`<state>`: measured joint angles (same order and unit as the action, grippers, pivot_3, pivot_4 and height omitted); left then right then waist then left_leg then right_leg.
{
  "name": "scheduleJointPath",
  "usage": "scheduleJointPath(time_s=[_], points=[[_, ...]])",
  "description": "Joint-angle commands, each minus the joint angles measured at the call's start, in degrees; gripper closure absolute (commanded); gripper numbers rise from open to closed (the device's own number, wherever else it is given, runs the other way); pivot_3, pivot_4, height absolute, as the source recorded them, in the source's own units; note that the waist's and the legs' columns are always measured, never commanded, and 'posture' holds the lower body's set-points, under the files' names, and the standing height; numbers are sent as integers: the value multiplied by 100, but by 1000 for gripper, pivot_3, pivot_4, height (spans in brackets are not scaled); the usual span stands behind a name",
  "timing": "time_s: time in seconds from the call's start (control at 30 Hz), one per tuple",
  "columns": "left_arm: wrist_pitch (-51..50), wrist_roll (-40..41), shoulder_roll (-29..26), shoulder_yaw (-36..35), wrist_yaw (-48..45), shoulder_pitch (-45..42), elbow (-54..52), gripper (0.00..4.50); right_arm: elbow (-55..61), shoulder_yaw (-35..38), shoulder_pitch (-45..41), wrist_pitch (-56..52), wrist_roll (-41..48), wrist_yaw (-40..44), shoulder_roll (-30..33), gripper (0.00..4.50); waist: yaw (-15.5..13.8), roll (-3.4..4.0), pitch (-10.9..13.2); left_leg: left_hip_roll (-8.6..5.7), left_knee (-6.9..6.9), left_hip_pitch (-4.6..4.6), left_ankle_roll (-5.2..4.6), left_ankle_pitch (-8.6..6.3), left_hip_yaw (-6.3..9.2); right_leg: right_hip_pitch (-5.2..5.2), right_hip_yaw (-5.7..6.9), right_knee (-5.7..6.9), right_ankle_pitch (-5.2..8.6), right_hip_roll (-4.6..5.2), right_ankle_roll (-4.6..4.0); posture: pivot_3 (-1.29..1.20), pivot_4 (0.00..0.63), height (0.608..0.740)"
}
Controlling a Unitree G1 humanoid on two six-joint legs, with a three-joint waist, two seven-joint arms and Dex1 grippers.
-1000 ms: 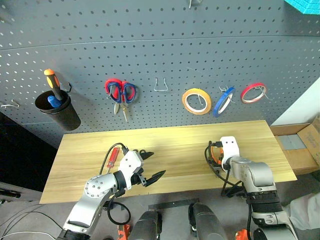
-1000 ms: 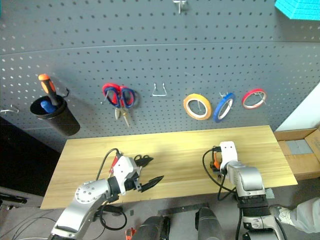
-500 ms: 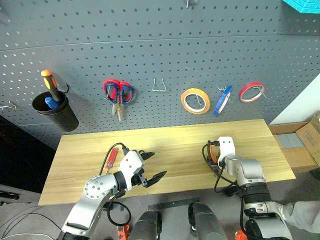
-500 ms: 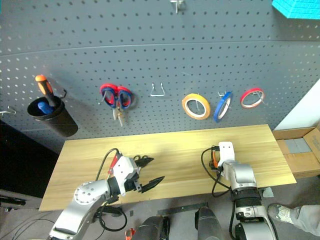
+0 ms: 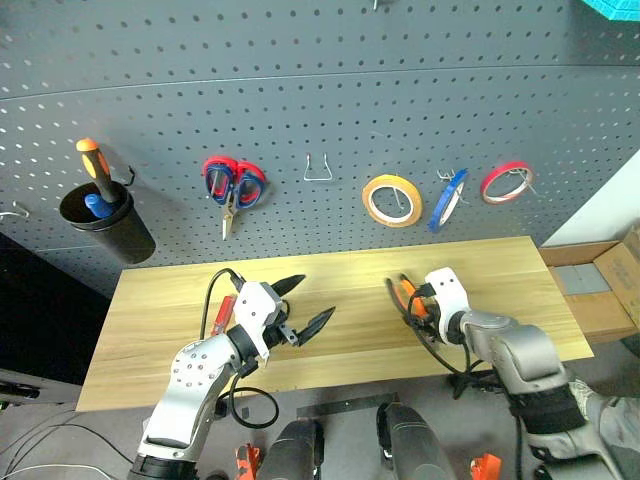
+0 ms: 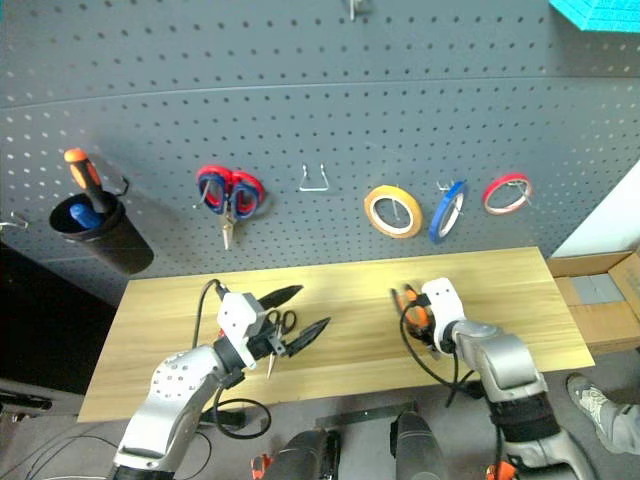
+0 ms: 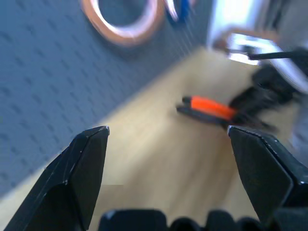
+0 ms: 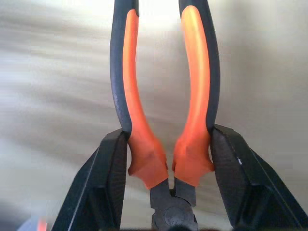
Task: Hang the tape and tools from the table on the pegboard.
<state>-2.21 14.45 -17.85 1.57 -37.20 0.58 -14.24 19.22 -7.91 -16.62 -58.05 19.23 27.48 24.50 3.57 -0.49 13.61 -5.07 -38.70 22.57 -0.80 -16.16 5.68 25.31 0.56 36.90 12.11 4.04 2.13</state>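
Observation:
My right gripper [image 5: 412, 300] is shut on the orange-and-black pliers [image 8: 130, 86], its fingers [image 8: 108, 187] pressing the two handles together over the table [image 5: 350, 262]. The pliers' handles [image 5: 402, 291] stick out toward the left. My left gripper [image 5: 315, 298] is open and holds nothing, raised above the table's left half. The black-handled scissors [image 6: 283, 321] lie just under it. The red-handled screwdriver [image 5: 222, 310] lies beside that arm, partly hidden. The blue tape [image 5: 447, 200] hangs on a hook of the pegboard [image 5: 300, 90].
On the pegboard hang a yellow tape ring [image 5: 392, 200], a red tape ring [image 5: 505, 183], red-and-blue scissors [image 5: 232, 182] and a black cup [image 5: 105, 218] holding an orange screwdriver. A bare wire hook [image 5: 318, 170] sits between scissors and tapes. Cardboard boxes [image 5: 605, 290] stand at the right.
My right gripper has closed on the pliers. My left gripper has risen a little, still open.

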Motion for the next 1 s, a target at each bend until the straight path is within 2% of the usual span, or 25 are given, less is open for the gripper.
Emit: scheduleJointPath(time_s=[0.03,0.2,0.3,0.47,0.67,0.77,1.0], points=[[421,117,149,-527,508,200,-532,235,1297,528,-396,386,1172,792,-203,2472,14,-27,17,10,0,0,2,-1,-1,0,2,-2,5,-6,8,-71,250,740],[395,150,307,-724,989,42,-877,235,1045,905,-1459,1185,1590,711,-936,2472,-136,-35,22,12,-10,1,8,-2,0,-7,4,-10,14,-10,31,-33,230,740],[470,40,311,-789,1199,-171,-934,235,537,515,-2292,1603,1104,517,-1199,2472,-214,-36,21,6,-13,1,13,1,6,-6,7,-8,1,-9,15,-10,216,740],[604,-111,339,-840,1514,-286,-914,235,-273,194,-3067,2596,469,261,-1679,2472,-241,-41,17,-6,-5,2,49,21,18,3,7,2,-19,-7,-17,20,196,740],[782,-277,374,-796,1692,-75,-841,235,-2178,87,-3755,4450,-702,-493,-2302,2473,-231,-41,17,-15,1,17,61,24,15,30,1,4,-19,-5,-19,40,188,740],[794,-343,415,-739,1770,-55,-844,235,-3640,270,-4130,5448,-1094,-1025,-2529,2473,-231,-41,17,-14,4,18,70,30,17,34,1,8,-25,-6,-28,52,194,740],[749,-364,431,-735,1881,69,-961,235,-4929,474,-4576,6429,-1171,-1202,-2815,2473,-242,-41,17,-15,3,17,72,32,13,37,1,17,-31,-7,-37,74,193,740]])
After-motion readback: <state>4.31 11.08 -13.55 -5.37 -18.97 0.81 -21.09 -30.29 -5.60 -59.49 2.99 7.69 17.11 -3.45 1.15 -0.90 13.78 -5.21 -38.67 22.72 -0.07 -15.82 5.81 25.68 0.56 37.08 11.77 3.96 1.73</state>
